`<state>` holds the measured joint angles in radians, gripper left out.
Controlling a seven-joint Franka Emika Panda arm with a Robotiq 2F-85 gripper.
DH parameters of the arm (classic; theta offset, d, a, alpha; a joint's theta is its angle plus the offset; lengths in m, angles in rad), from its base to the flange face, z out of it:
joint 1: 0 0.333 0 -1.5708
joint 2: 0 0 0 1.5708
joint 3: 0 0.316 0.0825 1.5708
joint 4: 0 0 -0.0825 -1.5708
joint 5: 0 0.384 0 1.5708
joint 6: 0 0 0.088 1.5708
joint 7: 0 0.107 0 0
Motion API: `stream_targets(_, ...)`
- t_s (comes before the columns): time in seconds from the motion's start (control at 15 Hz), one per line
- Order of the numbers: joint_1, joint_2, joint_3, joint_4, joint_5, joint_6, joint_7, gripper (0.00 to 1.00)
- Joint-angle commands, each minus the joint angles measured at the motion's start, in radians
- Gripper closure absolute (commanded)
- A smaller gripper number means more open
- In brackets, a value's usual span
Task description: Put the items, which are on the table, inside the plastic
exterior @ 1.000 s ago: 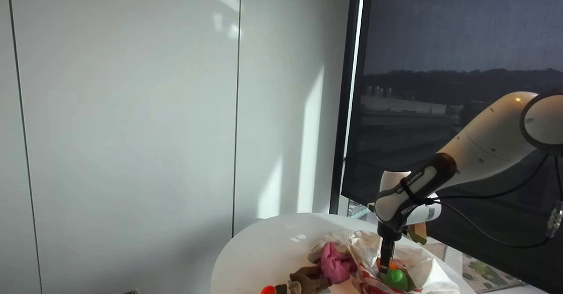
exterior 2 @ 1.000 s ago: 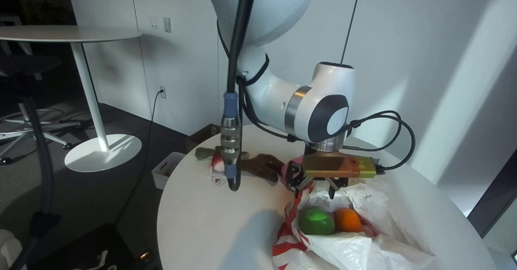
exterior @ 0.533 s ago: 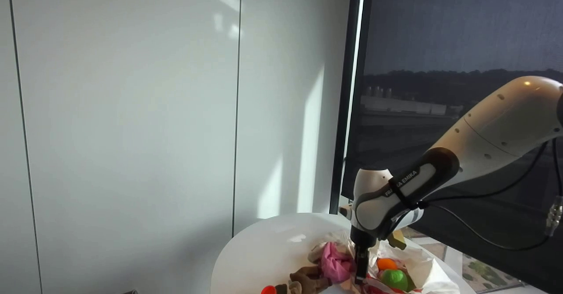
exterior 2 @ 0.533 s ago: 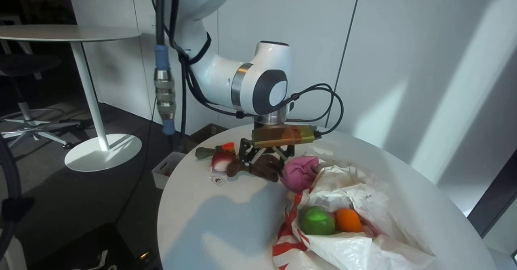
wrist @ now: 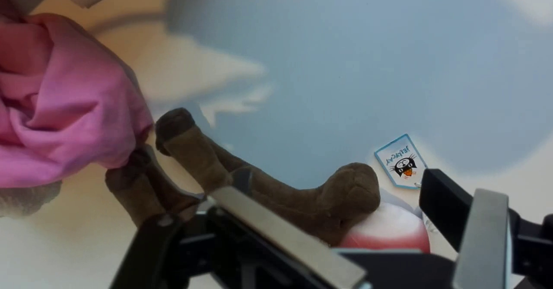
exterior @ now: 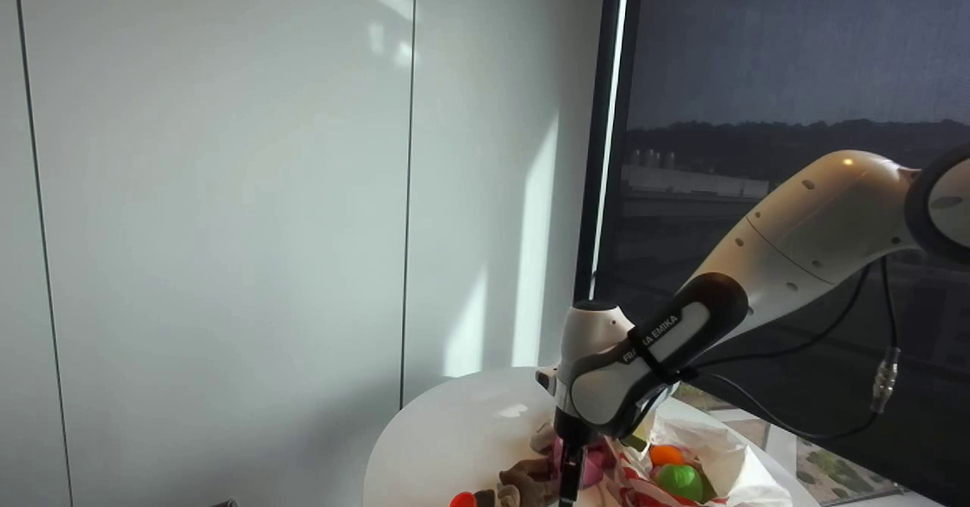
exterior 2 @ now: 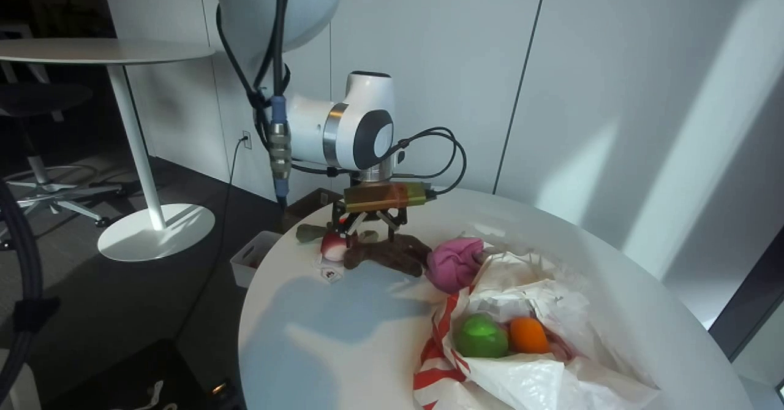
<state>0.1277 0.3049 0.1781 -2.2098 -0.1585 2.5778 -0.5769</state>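
Note:
A white plastic bag with red stripes [exterior 2: 527, 376] lies open on the table; it also shows in an exterior view [exterior: 746, 477]. A green ball [exterior 2: 481, 336] and an orange ball [exterior 2: 528, 334] lie inside. A brown plush toy [exterior 2: 392, 255] lies on the table, also in the wrist view [wrist: 350, 189]. A pink cloth item [exterior 2: 454, 264] sits between toy and bag, also in the wrist view [wrist: 73, 103]. A red-and-white rounded item [exterior 2: 334, 247] touches the toy's end. My gripper [exterior 2: 370, 238] is open and empty, above the toy's end and the red-and-white item.
A paper tag with a cat face [wrist: 402, 163] lies by the red-and-white item. A grey-green object [exterior 2: 309, 232] is near the table edge. A white bin [exterior 2: 254, 257] and a brown box [exterior 2: 309, 205] stand beyond the table [exterior 2: 380, 367].
My gripper has moved away from above the bag, past the pink item, to above the brown toy and red-and-white item. The balls in the bag and the table items have not moved.

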Motion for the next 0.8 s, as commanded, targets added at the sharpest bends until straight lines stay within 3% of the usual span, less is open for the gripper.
stream_targets(0.0,0.038,0.115,-0.003,0.092,-0.078,0.030,0.075,0.00)
stream_targets(0.47,0.171,0.280,-0.027,0.224,-0.232,0.056,0.258,0.00)
stream_targets(0.73,0.236,0.333,-0.050,0.283,-0.311,0.055,0.298,0.00)
